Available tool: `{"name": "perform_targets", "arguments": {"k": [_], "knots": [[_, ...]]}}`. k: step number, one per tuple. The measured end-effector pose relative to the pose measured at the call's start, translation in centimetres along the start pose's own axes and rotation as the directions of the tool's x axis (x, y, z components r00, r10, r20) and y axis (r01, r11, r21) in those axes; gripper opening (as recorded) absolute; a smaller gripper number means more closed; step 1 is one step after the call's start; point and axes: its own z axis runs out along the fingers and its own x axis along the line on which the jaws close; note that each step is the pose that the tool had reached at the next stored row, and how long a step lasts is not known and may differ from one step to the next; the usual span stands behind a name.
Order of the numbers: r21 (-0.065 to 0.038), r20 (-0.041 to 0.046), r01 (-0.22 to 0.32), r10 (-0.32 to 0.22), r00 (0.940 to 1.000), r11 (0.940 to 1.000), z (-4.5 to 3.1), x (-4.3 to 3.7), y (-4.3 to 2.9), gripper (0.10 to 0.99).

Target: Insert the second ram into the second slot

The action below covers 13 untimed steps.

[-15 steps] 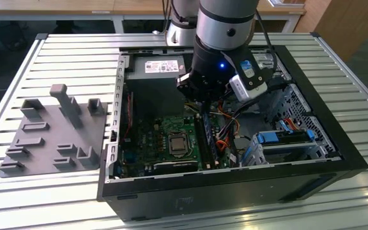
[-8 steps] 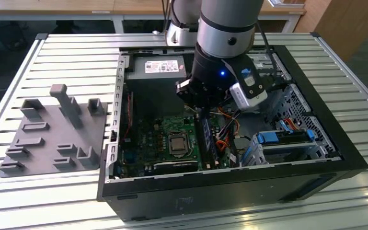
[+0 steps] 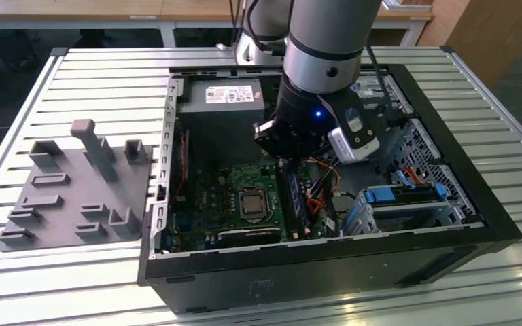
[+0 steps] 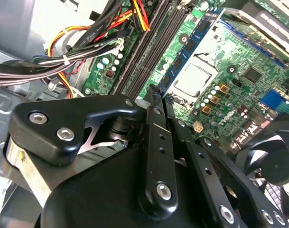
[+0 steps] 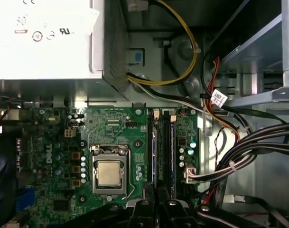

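Observation:
The second ram (image 5: 153,152) is a thin dark blue stick held on edge above the memory slots (image 5: 169,147) beside the processor socket (image 5: 108,173) on the green motherboard. It also appears as a blue strip (image 3: 295,200) in the exterior view and as a blue strip (image 4: 184,50) in the second wrist view. My gripper (image 3: 287,157) hangs low inside the open computer case (image 3: 478,224), over one end of the stick. In both wrist views my gripper (image 5: 154,190) has its black fingers (image 4: 151,102) drawn together on that end. The stick is not yet seated.
A power supply (image 3: 229,95) fills the far end of the case. Bundled cables (image 5: 248,152) run close beside the slots, and a drive cage (image 3: 406,204) stands at the exterior view's right. A grey fixture plate (image 3: 71,183) lies on the slatted table at the exterior view's left.

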Motion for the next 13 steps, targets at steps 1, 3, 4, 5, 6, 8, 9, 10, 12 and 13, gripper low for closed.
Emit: {"name": "perform_targets", "arguments": {"k": [1, 3, 4, 5, 6, 8, 9, 10, 12, 13], "knots": [[0.0, 0.0, 0.0, 0.0, 1.0, 1.0, 0.18, -0.01, 0.0, 0.137], [0.0, 0.0, 0.0, 0.0, 1.0, 1.0, 0.55, -0.03, -0.02, 0.137], [0.0, 0.0, 0.0, 0.0, 1.0, 1.0, 0.73, -0.05, -0.02, 0.137], [0.0, 0.0, 0.0, 0.0, 1.0, 1.0, 0.91, -0.06, -0.03, 0.137], [0.0, 0.0, 0.0, 0.0, 1.0, 1.0, 1.09, -0.07, -0.03, 0.137], [0.0, 0.0, 0.0, 0.0, 1.0, 1.0, 1.45, -0.08, -0.04, 0.137], [0.0, -0.0001, 0.0, 0.0, 1.0, 1.0, 1.62, -0.09, -0.05, 0.137], [0.0, 0.0, 0.0, 0.0, 1.0, 1.0, 1.77, -0.12, -0.08, 0.137], [0.0, 0.0, 0.0, 0.0, 1.0, 1.0, 1.91, -0.15, -0.2, 0.137], [0.0, 0.0, 0.0, 0.0, 1.0, 1.0, 1.97, -0.17, -0.23, 0.137]]}}
